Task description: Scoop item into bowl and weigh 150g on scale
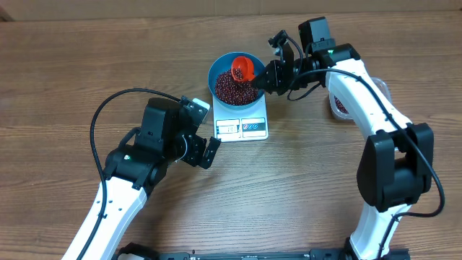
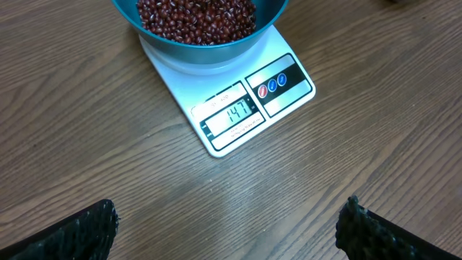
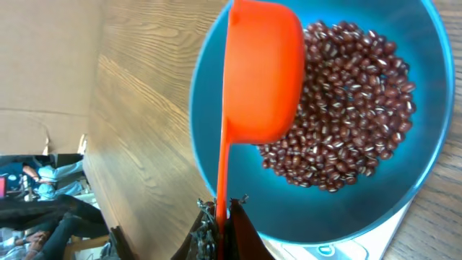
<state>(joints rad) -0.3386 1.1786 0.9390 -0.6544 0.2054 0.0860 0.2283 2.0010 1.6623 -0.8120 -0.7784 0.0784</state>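
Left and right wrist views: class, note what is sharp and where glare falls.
Left wrist view: the flat white rectangular scale is sharp, display legible; a pale sheen lies on the brown wooden table below it. Right wrist view: the small red-brown beans in the round blue bowl are crisp; the orange plastic scoop is evenly lit.

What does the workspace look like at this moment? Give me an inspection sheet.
Surface: wooden table, grain visible.
Job's things: blue bowl of beans on scale; display reads 147.
Clutter: clear tub, partly hidden behind right arm.
Grippers: left gripper jaws open, empty, beside scale; right gripper shut on orange scoop, tipped over bowl.
Cables: black cable loops off left arm.
Surroundings: blurred clutter past table edge.
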